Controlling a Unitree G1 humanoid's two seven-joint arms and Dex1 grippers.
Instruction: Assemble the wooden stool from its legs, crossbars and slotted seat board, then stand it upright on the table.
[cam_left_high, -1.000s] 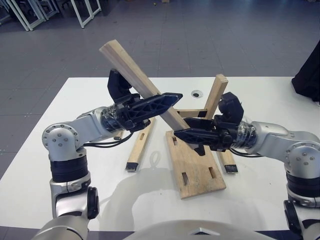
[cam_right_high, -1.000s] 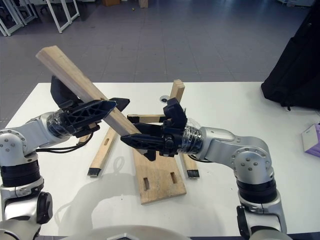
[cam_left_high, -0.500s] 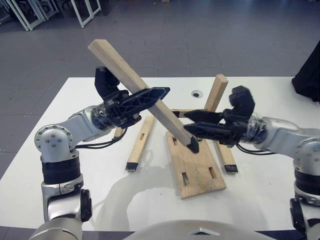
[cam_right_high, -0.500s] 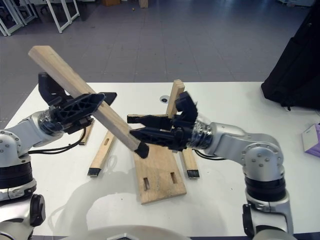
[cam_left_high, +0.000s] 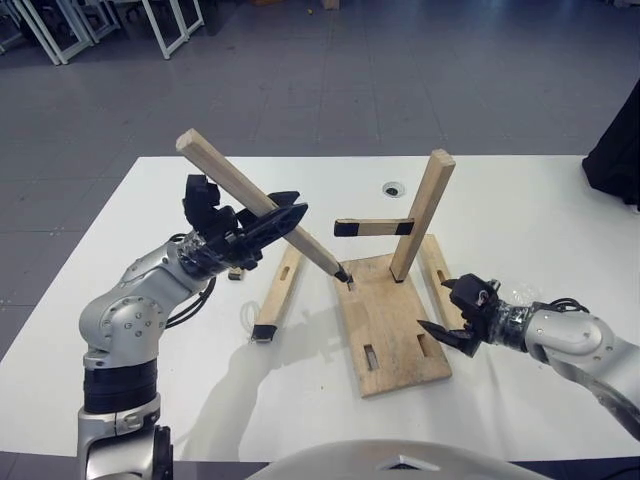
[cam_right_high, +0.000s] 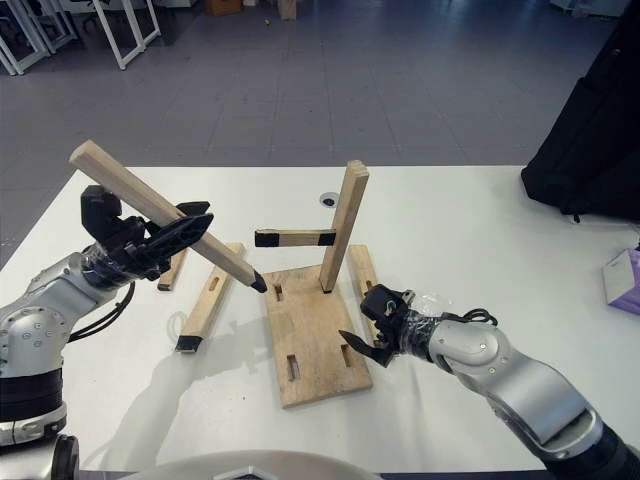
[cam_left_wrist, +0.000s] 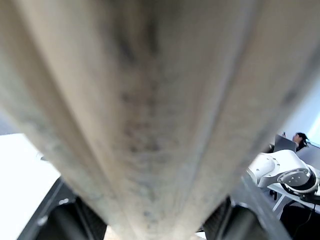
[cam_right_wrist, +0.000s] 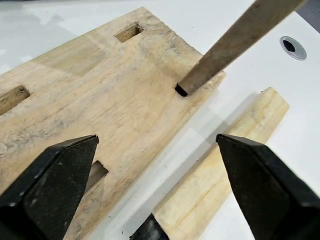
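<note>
Standing leg (cam_left_high: 422, 215) with crossbar (cam_left_high: 372, 227) seated in seat board (cam_left_high: 395, 345) | held leg (cam_left_high: 225, 170) tilted, tip at slot, pinched by left gripper (cam_left_high: 280, 220) | right gripper (cam_left_high: 436, 306) spread, empty | loose legs (cam_left_high: 278, 292) unfitted

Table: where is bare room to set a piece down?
Bare table spreads right of the standing leg and at the front left, before the loose leg. Crowded around the seat board: the right gripper beside it, the left gripper holding a tilted leg over it.

Far end (upright leg (cam_left_high: 420, 215), crossbar (cam_left_high: 372, 227)) of the seat board (cam_left_high: 395, 325) blocked; near slots (cam_left_high: 370, 356) open.
</note>
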